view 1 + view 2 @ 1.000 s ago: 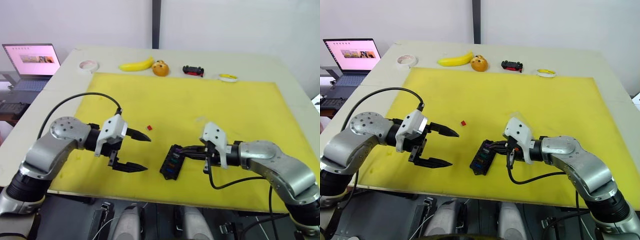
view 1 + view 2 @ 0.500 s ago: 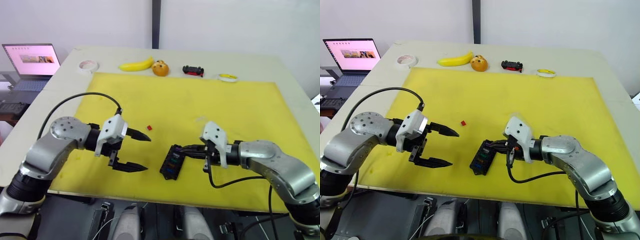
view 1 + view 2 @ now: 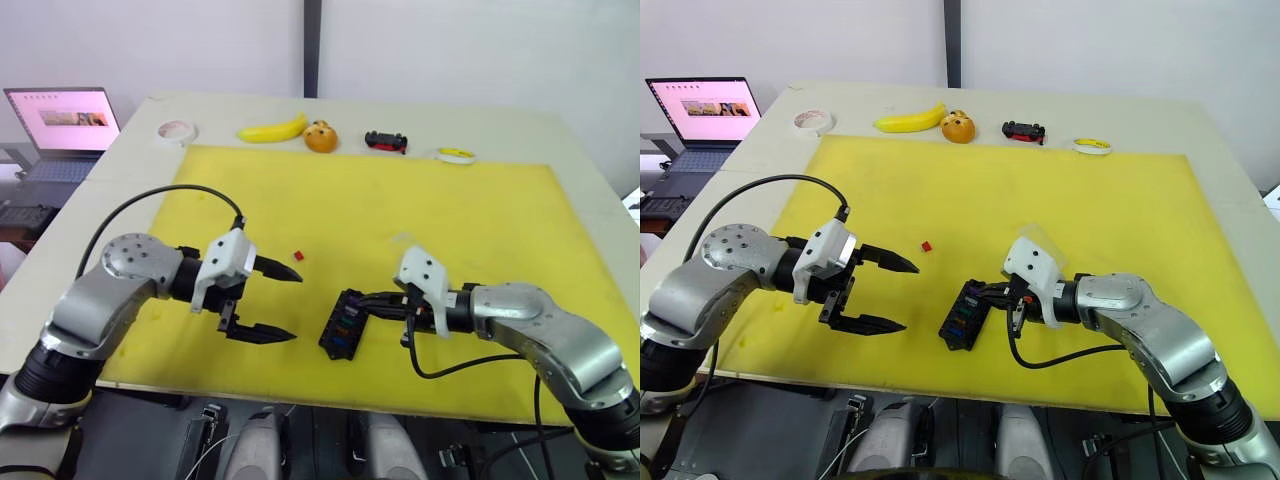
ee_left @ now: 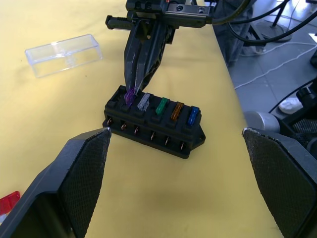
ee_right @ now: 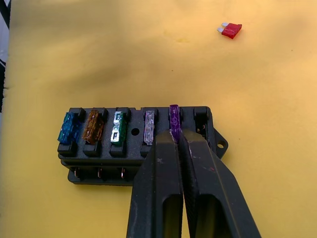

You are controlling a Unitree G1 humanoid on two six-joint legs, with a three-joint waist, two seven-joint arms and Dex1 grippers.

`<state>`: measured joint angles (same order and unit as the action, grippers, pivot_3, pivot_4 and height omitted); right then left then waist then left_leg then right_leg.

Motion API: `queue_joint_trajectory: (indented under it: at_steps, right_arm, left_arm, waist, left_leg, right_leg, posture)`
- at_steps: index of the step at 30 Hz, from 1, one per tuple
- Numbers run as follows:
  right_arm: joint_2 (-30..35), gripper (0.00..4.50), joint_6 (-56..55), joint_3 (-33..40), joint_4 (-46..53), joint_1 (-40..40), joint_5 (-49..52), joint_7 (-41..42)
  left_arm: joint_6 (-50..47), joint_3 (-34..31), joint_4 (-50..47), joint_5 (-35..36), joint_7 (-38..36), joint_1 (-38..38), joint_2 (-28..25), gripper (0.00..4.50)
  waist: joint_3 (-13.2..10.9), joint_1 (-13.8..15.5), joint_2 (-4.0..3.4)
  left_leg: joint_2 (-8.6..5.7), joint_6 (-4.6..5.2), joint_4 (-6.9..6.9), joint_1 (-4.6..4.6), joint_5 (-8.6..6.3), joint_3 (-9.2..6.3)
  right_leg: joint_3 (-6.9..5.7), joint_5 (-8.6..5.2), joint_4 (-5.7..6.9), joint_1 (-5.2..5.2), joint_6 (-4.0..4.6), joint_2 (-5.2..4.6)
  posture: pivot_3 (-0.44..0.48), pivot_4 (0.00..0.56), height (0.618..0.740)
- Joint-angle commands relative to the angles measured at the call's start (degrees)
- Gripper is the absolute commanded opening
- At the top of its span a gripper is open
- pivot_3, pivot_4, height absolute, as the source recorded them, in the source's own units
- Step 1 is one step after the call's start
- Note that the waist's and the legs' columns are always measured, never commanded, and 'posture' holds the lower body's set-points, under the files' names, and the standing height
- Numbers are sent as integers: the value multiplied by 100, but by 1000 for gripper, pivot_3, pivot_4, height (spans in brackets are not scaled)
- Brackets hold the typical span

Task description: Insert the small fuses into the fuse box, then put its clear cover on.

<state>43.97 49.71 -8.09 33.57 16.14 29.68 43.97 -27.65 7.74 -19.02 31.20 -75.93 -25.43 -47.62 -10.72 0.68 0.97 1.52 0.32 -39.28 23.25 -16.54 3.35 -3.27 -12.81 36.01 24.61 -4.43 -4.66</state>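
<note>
The black fuse box (image 3: 343,325) lies on the yellow mat near its front edge, between my two grippers. Blue, amber, green and grey fuses (image 5: 118,127) sit in its slots. My right gripper (image 5: 178,136) is shut on a purple fuse (image 5: 174,116) that stands in the slot beside the grey one; one end slot is empty. A loose red fuse (image 3: 298,256) lies on the mat behind the box. My left gripper (image 3: 296,306) hangs open, left of the box, holding nothing. The clear cover (image 4: 63,48) lies on the mat behind my right gripper.
Along the table's far edge, behind the yellow mat (image 3: 470,210), lie a tape roll (image 3: 177,131), a banana (image 3: 273,130), an orange toy (image 3: 321,136), a small toy car (image 3: 386,141) and a yellow ring (image 3: 456,154). A laptop (image 3: 65,125) stands at far left.
My right gripper has stayed at the fuse box, still pinching the purple fuse. The left arm has not moved.
</note>
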Motion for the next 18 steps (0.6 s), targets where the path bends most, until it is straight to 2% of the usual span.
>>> queue_joint_trajectory:
  at_steps: [1,18]
  right_arm:
    - [70,19,61,-30,98,-22,-94,-83]
    - [317,19,347,93,163,207,95,60]
  left_arm:
    - [64,-97,-136,13,20,-27,-6,4500]
    - [128,-31,-50,-80,7,-95,66,4500]
  waist:
    - [0,0,0]
    - [0,4,0]
  left_leg:
    - [0,0,0,0,0,0]
    - [-1,0,0,1,0,0]
  right_leg:
    - [0,0,0,0,0,0]
    - [0,0,-1,0,0,-1]
  posture:
    - [0,150,737]
    - [0,150,737]
